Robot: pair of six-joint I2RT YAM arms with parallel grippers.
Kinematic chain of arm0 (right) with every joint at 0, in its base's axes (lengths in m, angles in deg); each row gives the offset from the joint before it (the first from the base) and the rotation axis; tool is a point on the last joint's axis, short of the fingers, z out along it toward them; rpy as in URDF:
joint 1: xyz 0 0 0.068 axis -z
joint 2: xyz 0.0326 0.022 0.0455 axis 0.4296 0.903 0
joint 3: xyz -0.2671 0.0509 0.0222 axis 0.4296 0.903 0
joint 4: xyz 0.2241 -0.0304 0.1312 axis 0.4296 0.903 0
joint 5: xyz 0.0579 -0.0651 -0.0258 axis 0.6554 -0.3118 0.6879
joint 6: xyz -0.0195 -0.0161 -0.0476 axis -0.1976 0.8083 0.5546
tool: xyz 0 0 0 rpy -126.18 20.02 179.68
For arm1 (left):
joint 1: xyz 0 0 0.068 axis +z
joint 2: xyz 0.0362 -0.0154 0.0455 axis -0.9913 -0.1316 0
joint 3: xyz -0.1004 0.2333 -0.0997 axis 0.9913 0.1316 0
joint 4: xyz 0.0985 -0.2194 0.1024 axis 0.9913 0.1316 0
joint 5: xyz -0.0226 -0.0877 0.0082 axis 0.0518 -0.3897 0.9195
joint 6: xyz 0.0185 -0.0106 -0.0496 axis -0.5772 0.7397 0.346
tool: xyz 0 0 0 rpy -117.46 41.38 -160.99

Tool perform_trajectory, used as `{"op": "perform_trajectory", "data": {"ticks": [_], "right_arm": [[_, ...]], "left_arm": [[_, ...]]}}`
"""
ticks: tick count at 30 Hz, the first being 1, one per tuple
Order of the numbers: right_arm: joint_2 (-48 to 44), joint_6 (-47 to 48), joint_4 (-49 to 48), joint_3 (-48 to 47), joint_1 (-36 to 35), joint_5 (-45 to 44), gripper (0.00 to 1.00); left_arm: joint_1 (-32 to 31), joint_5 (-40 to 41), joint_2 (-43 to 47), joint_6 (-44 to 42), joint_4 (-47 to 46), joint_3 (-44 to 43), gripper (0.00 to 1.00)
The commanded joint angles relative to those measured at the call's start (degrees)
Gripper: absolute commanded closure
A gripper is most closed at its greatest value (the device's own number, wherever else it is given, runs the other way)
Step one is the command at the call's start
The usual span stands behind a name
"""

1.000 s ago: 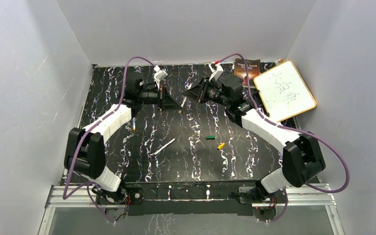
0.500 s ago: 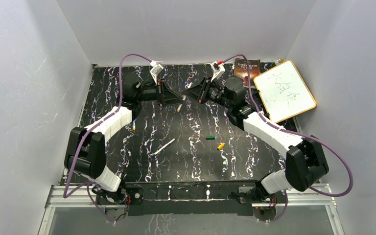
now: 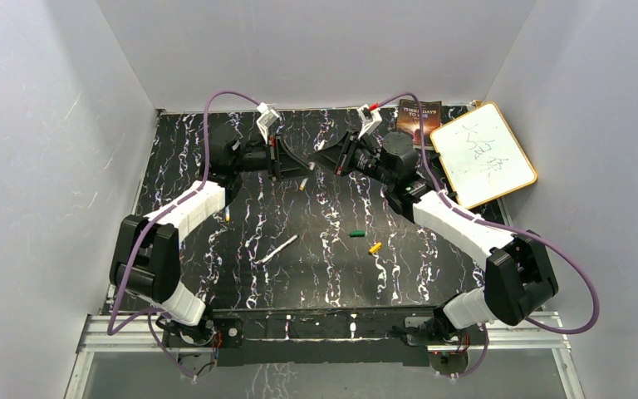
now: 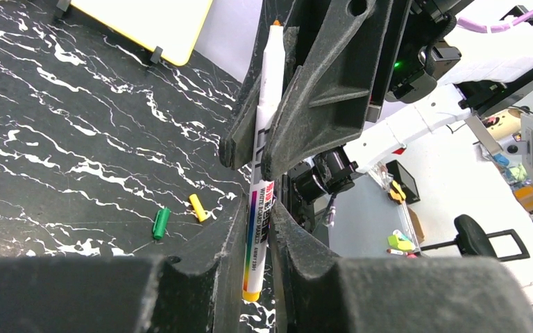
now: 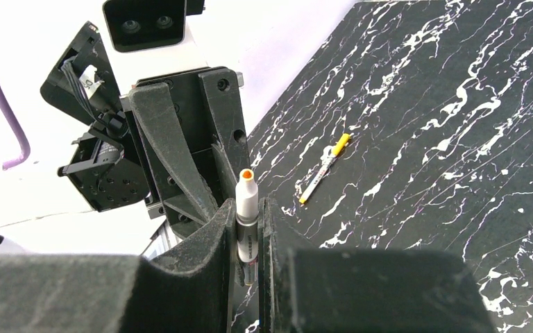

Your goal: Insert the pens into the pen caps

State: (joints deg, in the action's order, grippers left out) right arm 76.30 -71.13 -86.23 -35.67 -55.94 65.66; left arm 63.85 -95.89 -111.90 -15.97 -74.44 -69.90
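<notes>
Status: left gripper (image 3: pixel 302 169) and right gripper (image 3: pixel 319 157) meet tip to tip above the far middle of the table (image 3: pixel 332 287), both raised off the surface. Left wrist view: the left fingers (image 4: pixel 225 239) are narrow and pinch the held pen (image 4: pixel 267 104) low on its printed barrel, just above its yellow butt end. The right gripper's fingers clamp the same barrel higher up, and the orange tip (image 5: pixel 247 175) sticks out bare beyond them. Right wrist view agrees: right jaws nearly closed with the barrel between them. On the table, near and right of the grippers, lie the green cap (image 3: pixel 355 233) and the yellow cap (image 3: pixel 375 247), close together but not touching, well apart from the held pen. Left of the caps a loose pen (image 3: pixel 278 248) lies slanted on the table. The right wrist view also shows a pen with a yellow end (image 5: pixel 324 165) lying flat on the table; cannot tell whether it is the same one. At the far right sits a whiteboard (image 3: pixel 482 154), with a book (image 3: pixel 419 119) just left of it.
</notes>
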Motion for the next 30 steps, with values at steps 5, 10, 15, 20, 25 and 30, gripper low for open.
{"op": "perform_trajectory", "data": {"ticks": [5, 10, 15, 20, 25, 30], "right_arm": [[-2.45, -0.03, -4.63, 1.09, -0.21, -1.44, 1.00], [-2.79, 0.20, -4.33, 1.41, -0.25, -1.56, 1.00], [-4.96, 1.15, -1.82, 2.86, -0.25, -5.47, 0.59], [-11.51, 5.98, 5.75, 6.74, -0.13, -13.45, 0.38], [-18.53, 6.48, 16.72, 12.80, -0.17, -25.25, 0.40], [-20.74, -6.70, 39.47, 13.78, -0.13, -44.72, 0.41]], "left_arm": [[-0.48, -3.95, 1.08, -3.59, 1.77, -0.19, 0.93], [-0.53, -4.69, 1.15, -3.81, 0.93, 0.21, 1.00], [-0.40, -2.09, 1.24, -6.29, 4.89, -0.76, 1.00], [0.48, 7.42, 1.23, -14.08, 17.28, -3.12, 1.00], [1.29, 12.98, 0.77, -14.92, 18.73, -3.30, 1.00], [1.55, 16.54, 0.32, -16.32, 21.08, -3.36, 1.00]]}}
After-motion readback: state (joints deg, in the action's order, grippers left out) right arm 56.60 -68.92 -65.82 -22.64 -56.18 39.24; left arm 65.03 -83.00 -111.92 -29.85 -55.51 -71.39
